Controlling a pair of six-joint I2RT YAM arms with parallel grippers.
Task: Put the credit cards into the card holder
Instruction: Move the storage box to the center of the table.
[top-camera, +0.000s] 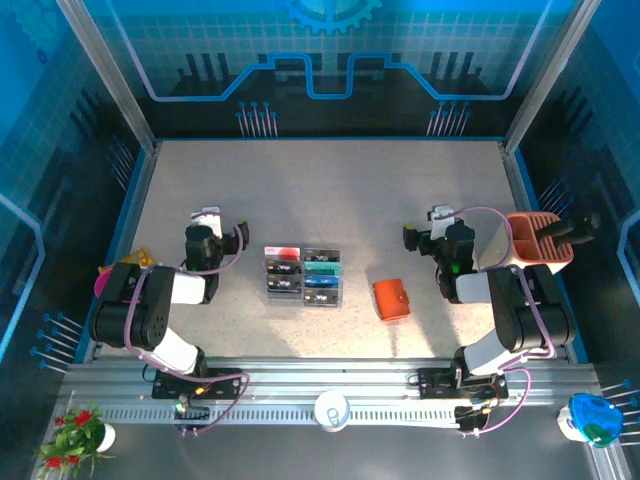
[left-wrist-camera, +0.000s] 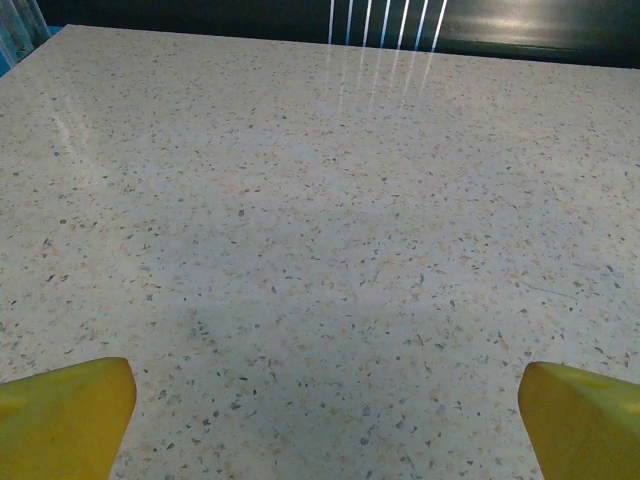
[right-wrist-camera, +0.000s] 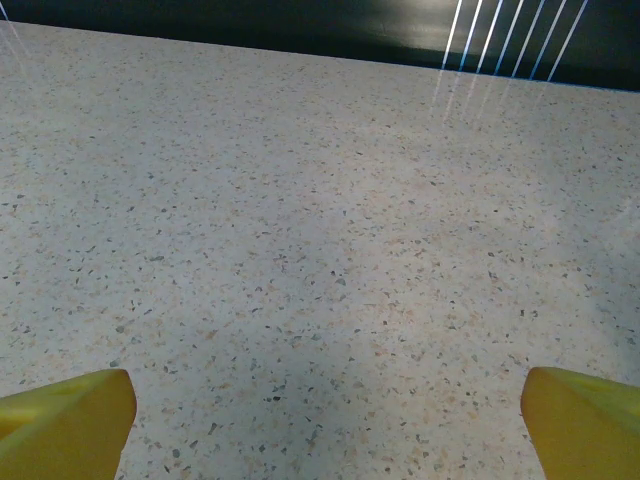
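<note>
Several credit cards (top-camera: 302, 274), black, blue, teal and red-and-white, stand in a clear slotted tray (top-camera: 337, 292) at the table's middle. The orange-red card holder (top-camera: 391, 299) lies closed on the table to the right of the tray. My left gripper (top-camera: 208, 222) hovers left of the cards, open, with nothing between its yellow fingertips (left-wrist-camera: 62, 415). My right gripper (top-camera: 440, 222) is right of the card holder and further back, also open and empty; its yellow fingertips (right-wrist-camera: 585, 420) frame bare speckled table.
An orange slotted box (top-camera: 538, 238) with a dark tool in it stands at the right edge. A pink and yellow object (top-camera: 118, 268) lies at the left edge. A paper cup (top-camera: 331, 410) sits on the front rail.
</note>
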